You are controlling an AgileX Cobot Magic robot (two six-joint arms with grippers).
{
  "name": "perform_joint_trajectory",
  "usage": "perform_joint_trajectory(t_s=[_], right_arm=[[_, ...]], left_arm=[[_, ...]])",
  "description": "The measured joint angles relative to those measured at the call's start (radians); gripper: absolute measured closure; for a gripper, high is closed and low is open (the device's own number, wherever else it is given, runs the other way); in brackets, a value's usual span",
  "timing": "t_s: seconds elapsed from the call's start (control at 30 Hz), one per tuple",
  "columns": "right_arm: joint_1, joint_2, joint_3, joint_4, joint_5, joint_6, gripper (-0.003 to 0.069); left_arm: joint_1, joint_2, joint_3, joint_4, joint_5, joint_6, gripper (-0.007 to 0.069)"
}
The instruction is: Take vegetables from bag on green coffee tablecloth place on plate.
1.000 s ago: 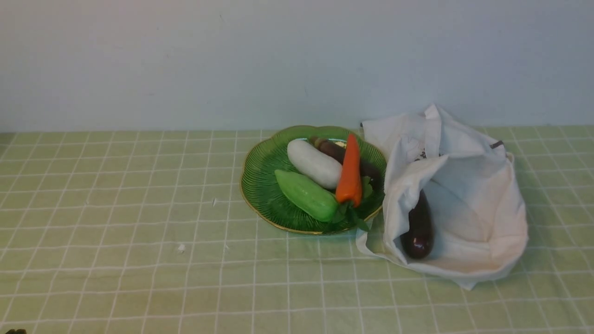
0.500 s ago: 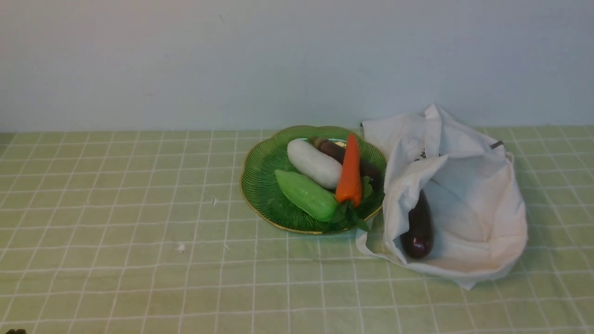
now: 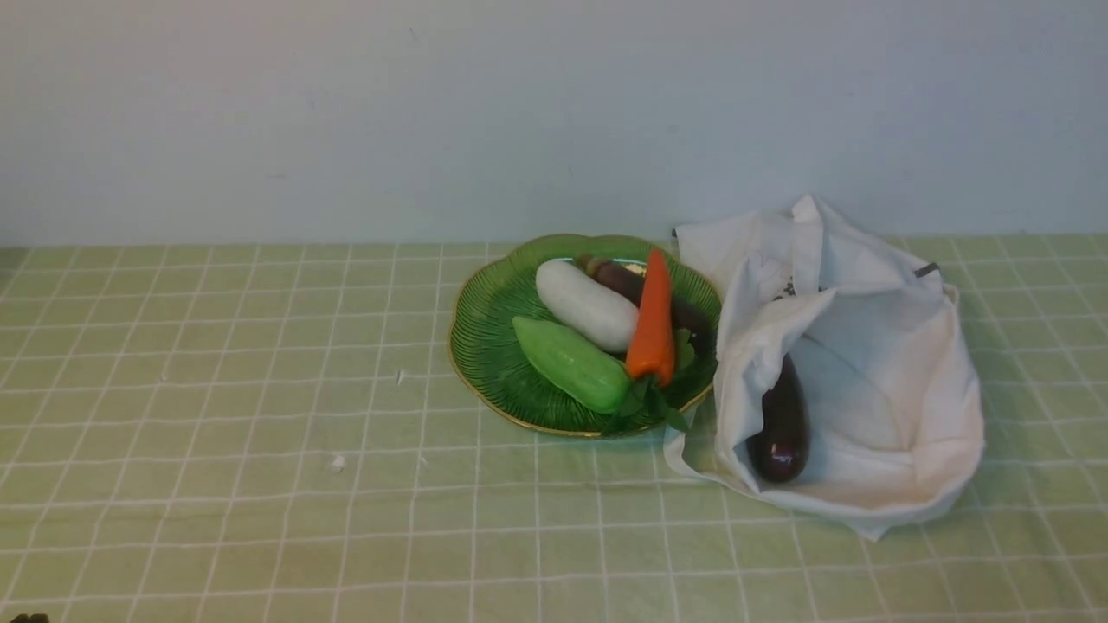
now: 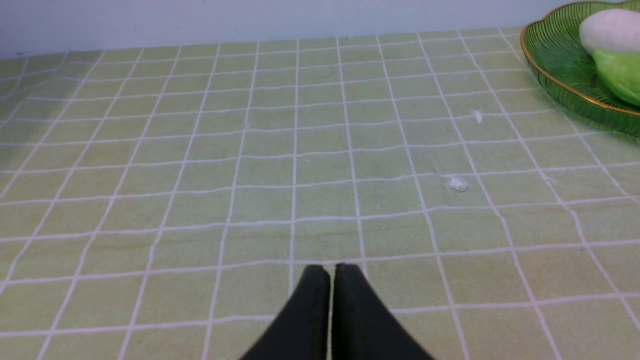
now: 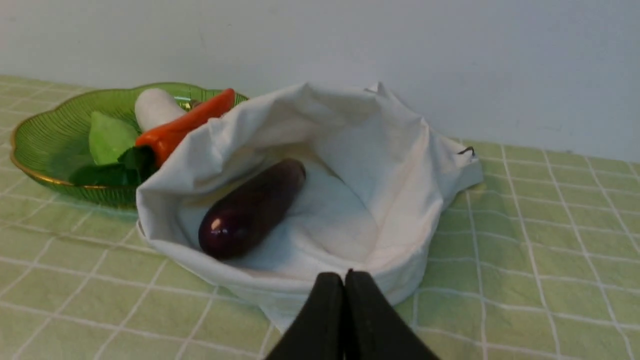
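One eggplant (image 5: 252, 207) left in the bag (image 5: 400, 165), which sits against the plate (image 3: 485, 346) near the tablecloth's (image 3: 216, 389) far edge. Right gripper (image 5: 344, 281) pinched shut, empty, well short of the bag; left gripper (image 4: 330, 275) likewise closed on nothing. I'd spread the right jaws, drop in across the eggplant's middle and avoid snagging cloth.

Forward front view; low wrist views, all sharing the plate (image 3: 485, 346).
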Motion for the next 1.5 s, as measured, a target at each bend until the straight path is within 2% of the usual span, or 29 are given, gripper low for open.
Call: perform_joint_trajectory(t_s=[0.33, 0.67, 1.5], right_arm=[[-0.102, 0.0, -0.003, -0.001, 0.024, 0.0, 0.0673], [-0.149, 0.0, -0.003, -0.001, 0.025, 0.0, 0.0673], [-0.156, 0.0, -0.003, -0.001, 0.025, 0.0, 0.0673]], left_arm=[[0.0, 0.0, 0.0, 0.0, 0.0, 0.0, 0.0629], [0.0, 0.0, 0.0, 0.0, 0.0, 0.0, 0.0629], [0.0, 0.0, 0.0, 0.0, 0.0, 0.0, 0.0629]])
